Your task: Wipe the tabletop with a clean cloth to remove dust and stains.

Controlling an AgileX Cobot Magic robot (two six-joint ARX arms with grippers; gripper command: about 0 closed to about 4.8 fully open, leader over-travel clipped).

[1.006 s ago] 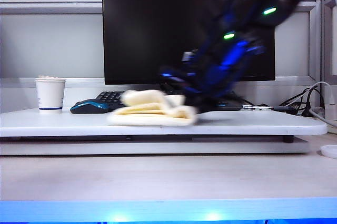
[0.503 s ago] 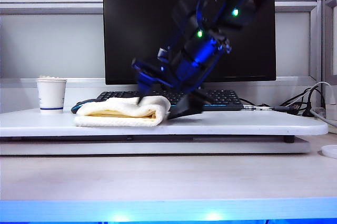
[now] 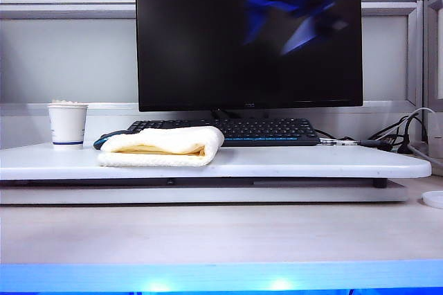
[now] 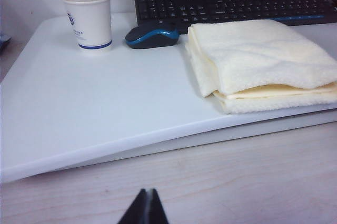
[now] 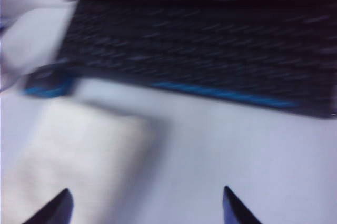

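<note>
From outside, my right gripper (image 3: pixel 294 4) blurs high before the monitor (image 3: pixel 194 39); the cloth (image 3: pixel 163 147) lies folded on the tabletop (image 3: pixel 311 163), let go. My left fingers (image 4: pixel 145 211), pinched together, hang over the worktop (image 4: pixel 237 182). My right fingers (image 5: pixel 58 208) stand wide (a careless re-grab could shove the mouse (image 5: pixel 47 83)).

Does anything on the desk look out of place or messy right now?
Nothing stands out. The folded cloth lies flat on the tabletop, near the mouse and upright cup. The right gripper is open above it; the left gripper is shut, over the desk.
</note>
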